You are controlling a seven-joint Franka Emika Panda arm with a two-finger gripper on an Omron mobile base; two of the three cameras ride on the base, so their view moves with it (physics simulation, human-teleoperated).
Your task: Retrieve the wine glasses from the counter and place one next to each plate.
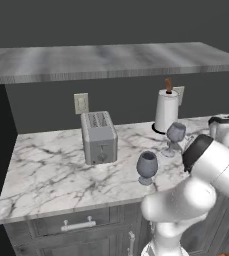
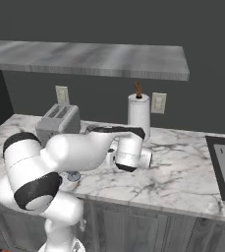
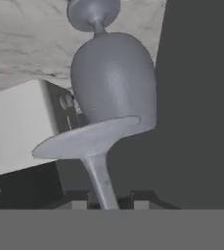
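Observation:
One grey-blue wine glass stands on the marble counter [image 1: 51, 170], and another is tilted at my gripper. The rear glass [image 1: 175, 134] is by the paper towel roll, and the front glass [image 1: 147, 167] is near the counter's edge. In the rolled hand view, my gripper [image 3: 106, 202] is open around the thin stem [image 3: 101, 180] of the rear glass, just past its round foot [image 3: 84, 139]. The other glass [image 3: 113, 80] stands beyond it, and its foot [image 2: 74, 176] peeks out under my arm. The plates are out of view.
A silver toaster [image 1: 99, 137] sits left of the glasses. A paper towel roll [image 1: 166, 111] stands against the back wall under a long grey wood-grain shelf [image 1: 111, 60]. A dark recessed panel [image 2: 224, 167] lies in the counter at the far right.

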